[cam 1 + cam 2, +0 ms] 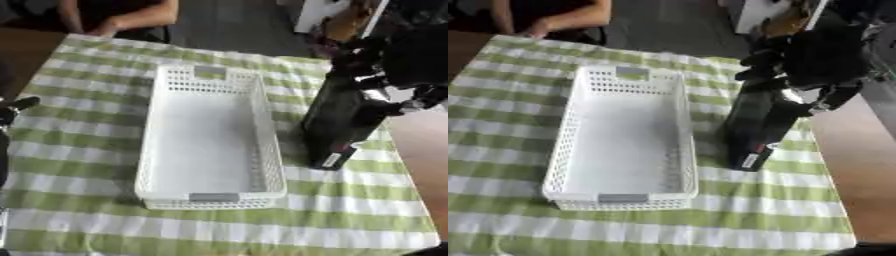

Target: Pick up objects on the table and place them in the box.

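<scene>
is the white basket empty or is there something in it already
Empty: the white basket shows only its bare floor. The dark box is outside it, on the cloth to its right, under the right hand.

soft, even daylight, whole picture slightly blurred; white basket [210,145] glows bright, dark box [337,125] throws faint shadow on the tabletop [350,215].

No text can be read anywhere. The dark box [337,120] carries a small pale label [331,160] near its base — with a touch of red beside it — but its print is too blurred to make out.
</scene>
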Available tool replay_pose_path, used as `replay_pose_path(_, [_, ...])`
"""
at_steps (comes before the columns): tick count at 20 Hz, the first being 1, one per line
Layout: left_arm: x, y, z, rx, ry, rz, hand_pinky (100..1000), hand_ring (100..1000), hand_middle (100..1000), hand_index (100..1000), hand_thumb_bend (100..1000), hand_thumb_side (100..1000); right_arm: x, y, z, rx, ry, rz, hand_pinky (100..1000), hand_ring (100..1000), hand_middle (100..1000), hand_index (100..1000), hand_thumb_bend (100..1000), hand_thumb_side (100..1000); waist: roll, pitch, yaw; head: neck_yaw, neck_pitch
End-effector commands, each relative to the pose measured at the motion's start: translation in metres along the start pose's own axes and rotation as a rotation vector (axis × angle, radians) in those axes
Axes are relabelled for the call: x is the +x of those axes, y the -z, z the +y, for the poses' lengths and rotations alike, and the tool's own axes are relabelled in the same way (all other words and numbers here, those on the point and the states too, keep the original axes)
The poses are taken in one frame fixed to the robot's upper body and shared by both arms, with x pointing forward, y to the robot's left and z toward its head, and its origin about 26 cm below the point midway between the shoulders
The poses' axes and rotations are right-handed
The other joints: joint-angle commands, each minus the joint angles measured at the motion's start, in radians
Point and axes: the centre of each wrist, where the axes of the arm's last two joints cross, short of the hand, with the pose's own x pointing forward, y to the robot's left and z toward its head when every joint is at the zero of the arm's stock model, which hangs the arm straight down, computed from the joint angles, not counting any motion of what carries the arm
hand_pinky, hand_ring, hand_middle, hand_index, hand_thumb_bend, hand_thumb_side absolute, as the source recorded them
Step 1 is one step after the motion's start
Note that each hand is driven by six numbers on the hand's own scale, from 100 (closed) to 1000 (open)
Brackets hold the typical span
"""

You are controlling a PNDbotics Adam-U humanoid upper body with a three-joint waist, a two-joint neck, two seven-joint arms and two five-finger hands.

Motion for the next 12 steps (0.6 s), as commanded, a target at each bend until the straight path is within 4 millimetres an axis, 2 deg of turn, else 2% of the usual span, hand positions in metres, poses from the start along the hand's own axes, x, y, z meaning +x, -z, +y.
replay_pose_path(1, [0.0061,0.0051,0.0025,-0.015,0.014,-0.029,778,1000,1000,900,178,1000,-0.0086,-0.0076,-0.002,0.013,-0.017,0.022,1000,1000,1000,1000,524,338,0.005,-0.008,0.0,-0.007,-0.01])
replay_pose_path(10, [0.006,0.0049,0.003,-0.014,0.016,-0.028,778,1000,1000,900,178,1000,-0.0064,-0.0094,0.0047,0.021,-0.001,0.016,1000,1000,1000,1000,523,345,0.004,-0.008,-0.001,-0.004,-0.009])
replay_pose_path(11, [0.0059,0.0048,0.0032,-0.013,0.017,-0.027,778,1000,1000,900,174,1000,-0.0057,-0.0105,0.0047,0.02,-0.002,0.014,1000,1000,1000,1000,552,358,0.004,-0.008,-0.002,-0.003,-0.009])
replay_pose_path(12, [0.0058,0.0047,0.0034,-0.013,0.018,-0.026,778,1000,1000,899,177,1000,-0.0048,-0.0117,0.0046,0.021,-0.003,0.012,1000,1000,1000,1000,522,342,0.003,-0.008,-0.004,-0.002,-0.008])
